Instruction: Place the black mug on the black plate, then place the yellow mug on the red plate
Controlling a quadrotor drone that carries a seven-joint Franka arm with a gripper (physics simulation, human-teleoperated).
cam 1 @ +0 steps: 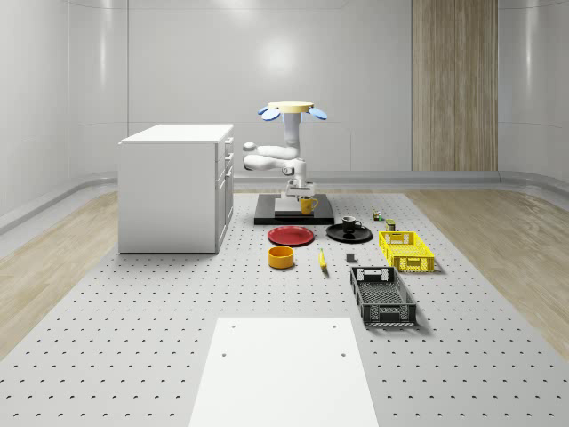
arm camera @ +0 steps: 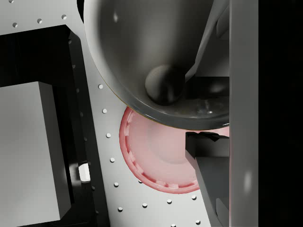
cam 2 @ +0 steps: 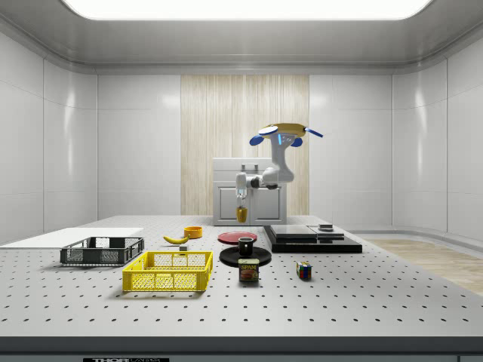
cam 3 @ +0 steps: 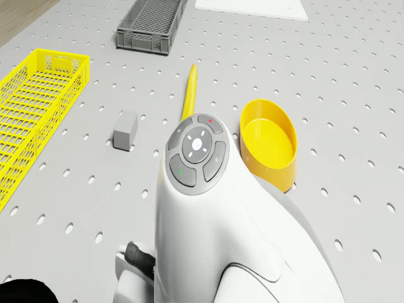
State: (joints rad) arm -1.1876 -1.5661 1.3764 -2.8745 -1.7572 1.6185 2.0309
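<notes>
I see a pale-walled room with a wood panel at the back and a perforated bench [cam 1: 133, 338] spread across the floor. The drone [cam 1: 292, 109] hovers above the bench's far part, just behind the red plate [cam 1: 291, 236], with its arm folded down in front of the white cabinet [cam 1: 175, 187]. My end effector [cam 1: 300, 201] is clenched around the yellow mug [cam 1: 308, 205], holding it in the air; in the side view the mug [cam 2: 241, 213] hangs clear of the bench, behind and above the red plate [cam 2: 237, 237]. Through the wrist camera I look into the mug's grey interior [arm camera: 156, 56], with one finger [arm camera: 213, 179] beside it and the red plate [arm camera: 161, 156] on the bench below, next to the black platform [arm camera: 57, 61]. The black mug [cam 1: 349, 224] sits upright on the black plate [cam 1: 349, 234], to the whole-scene view's right of the red plate. Nearer the camera lie a yellow bowl [cam 1: 282, 257], a banana [cam 1: 322, 259], a yellow crate [cam 1: 405, 250] and a dark grey crate [cam 1: 382, 296].
</notes>
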